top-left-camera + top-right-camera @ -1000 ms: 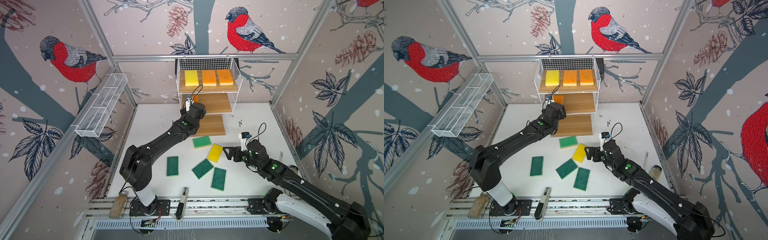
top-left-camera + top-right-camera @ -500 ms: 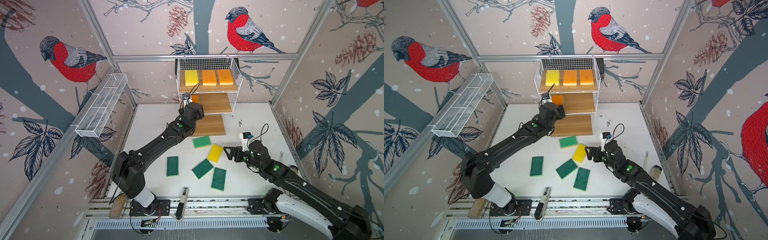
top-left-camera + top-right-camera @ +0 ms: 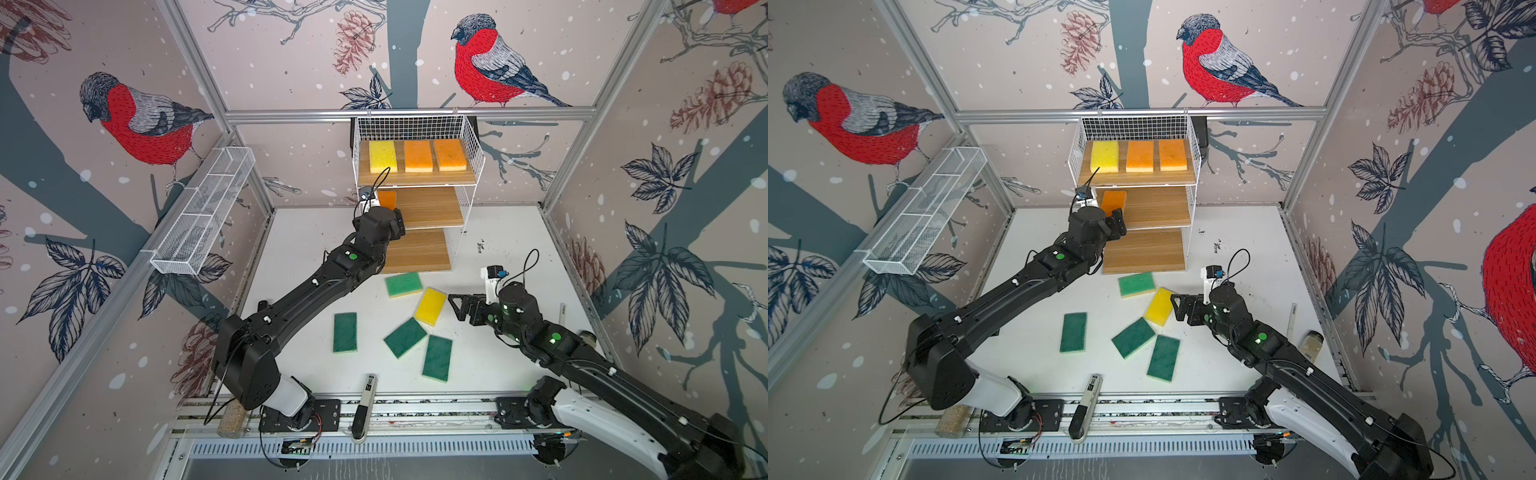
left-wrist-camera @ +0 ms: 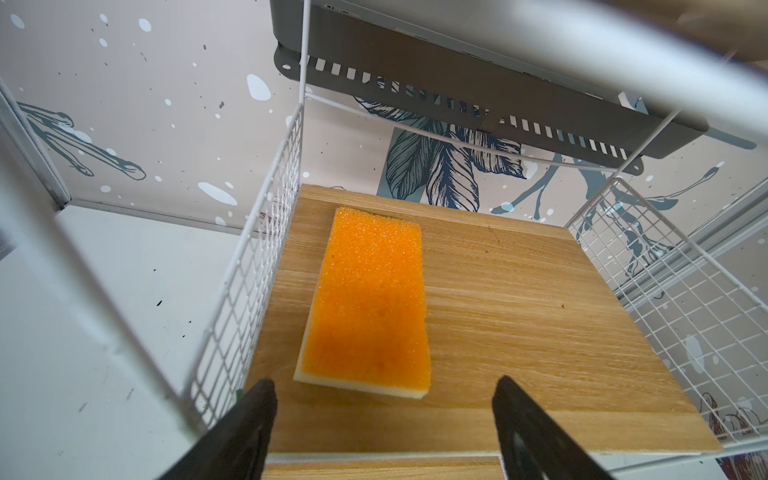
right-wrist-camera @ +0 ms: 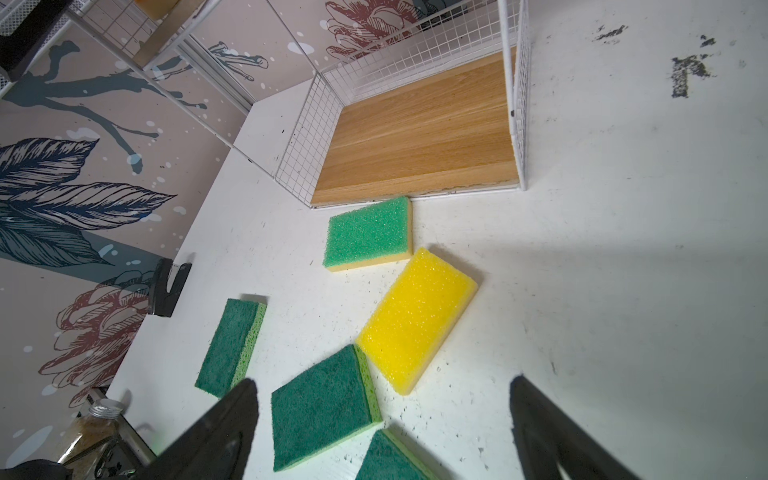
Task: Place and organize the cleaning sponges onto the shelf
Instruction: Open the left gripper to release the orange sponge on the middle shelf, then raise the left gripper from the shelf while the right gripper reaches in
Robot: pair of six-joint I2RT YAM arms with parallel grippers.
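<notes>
While four sponges already sit on the shelf (image 3: 432, 210), five more wait on the table (image 3: 299, 249), so I think the job is not quite half done. Up on the top board lie a yellow sponge (image 3: 382, 156) and two orange sponges (image 3: 419, 156) (image 3: 449, 154) in a neat row. A third orange sponge (image 4: 370, 299) lies flat on the middle board, close to the wire side, its bumpy orange face up and a pale layer under it. The left gripper (image 4: 384, 384) hangs just in front of it, fingers spread wide, holding nothing. The bottom board is bare.

Down on the table, a light green sponge (image 3: 403, 284) lies just by the bottom board. A second yellow sponge (image 3: 431, 306) lies just beside it. Three dark green sponges (image 3: 345, 332) (image 3: 405, 337) (image 3: 437, 358) lie about at odd angles. The right gripper (image 3: 458, 308) hovers near that second yellow sponge, fingers wide apart and empty.
</notes>
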